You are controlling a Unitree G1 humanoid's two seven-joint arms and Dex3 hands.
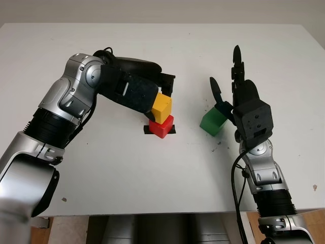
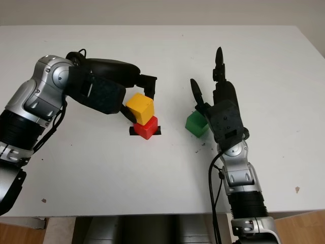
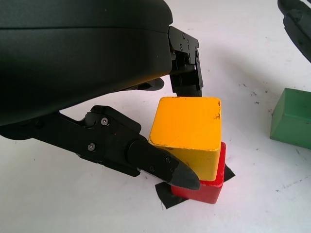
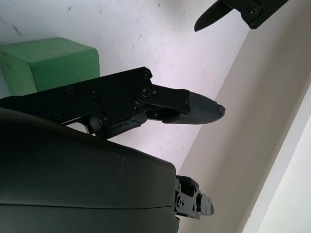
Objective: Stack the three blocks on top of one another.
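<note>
Yellow block (image 1: 162, 107) sits on red block (image 1: 161, 127) in your left hand (image 1: 152, 94) grip; green block (image 1: 213, 122) waits beside your open right hand (image 1: 238, 99)

Left hand (image 1: 152, 96) over mid-table, fingers (image 3: 160, 167) closed in a grasp; right hand (image 1: 231, 94) open, about level beside it

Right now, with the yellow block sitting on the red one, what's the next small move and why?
Probably open the left hand and back it away: its fingers bracket the yellow block, which already sits on the red block, slightly askew. The open right hand is beside the green block, ready to grasp it afterwards.
</note>
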